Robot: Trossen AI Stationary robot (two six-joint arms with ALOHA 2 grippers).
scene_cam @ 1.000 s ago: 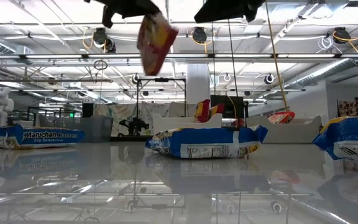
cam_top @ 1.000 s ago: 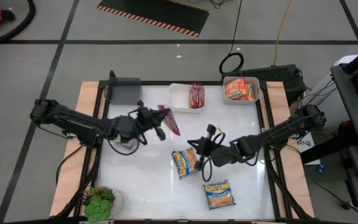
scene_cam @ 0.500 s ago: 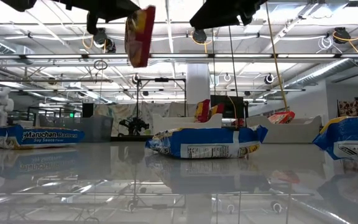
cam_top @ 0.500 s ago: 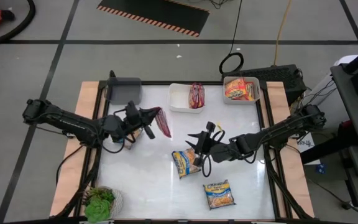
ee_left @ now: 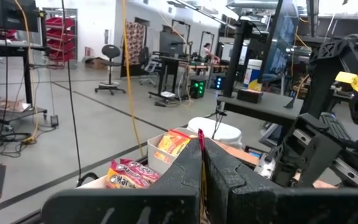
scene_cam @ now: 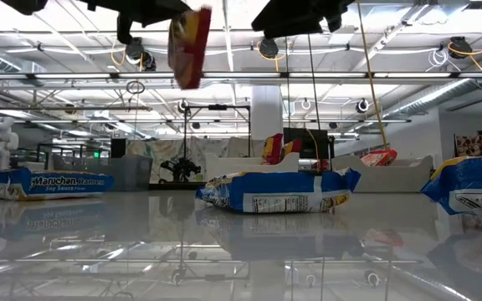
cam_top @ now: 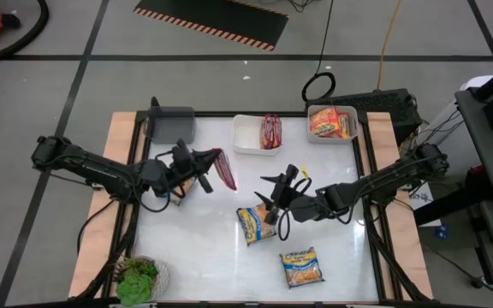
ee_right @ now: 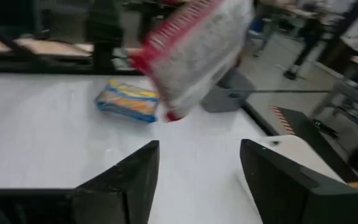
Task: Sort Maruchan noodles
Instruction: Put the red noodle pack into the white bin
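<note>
Plant [cam_top: 137, 278]: seen at the desk's [cam_top: 195, 248] near-left corner.
Left end effector [cam_top: 202, 162]: closed on a red packet [cam_top: 225, 168], which is held in the air above the desk's left half.
Bins: a red packet [cam_top: 270, 131] is kept in the middle one, orange packets [cam_top: 332, 122] in the right one.
Right end effector [cam_top: 274, 194]: fingers spread, nothing gripped, poised beside a blue packet [cam_top: 254, 224].
Second blue packet [cam_top: 302, 267]: lying nearer the front edge.
</note>
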